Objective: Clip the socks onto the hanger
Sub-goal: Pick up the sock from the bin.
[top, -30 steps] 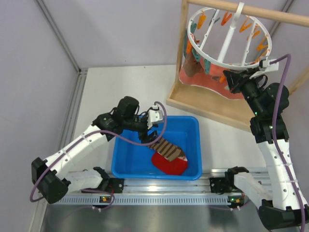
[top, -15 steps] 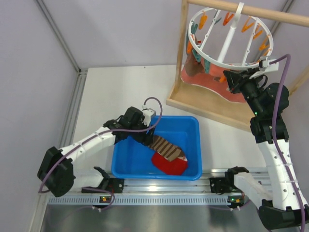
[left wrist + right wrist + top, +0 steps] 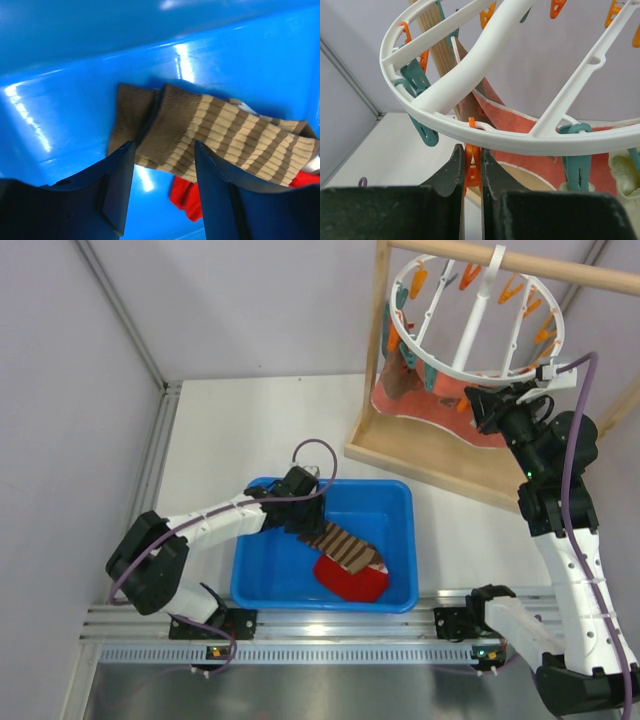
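Clearly the striped sock (image 3: pixel 215 135) is soft and light, and its folded cuff at frame centre is the best place to pinch. It lies on a red sock (image 3: pixel 352 580) in the blue bin (image 3: pixel 400 492), lower centre. The left gripper (image 3: pixel 164 160) is half open at this cuff and holds nothing. The right wrist view shows the right gripper (image 3: pixel 472 160) closed on an orange clothespin (image 3: pixel 472 175) of the hanger (image 3: pixel 470 75).

Evenly bright from overhead, with only soft shadows on the bench (image 3: pixel 250 430). Streaky white glare across the blue tub (image 3: pixel 75 90) in the left wrist view. Dark, blurred claw fingers (image 3: pixel 445 200) close to both wrist lenses.
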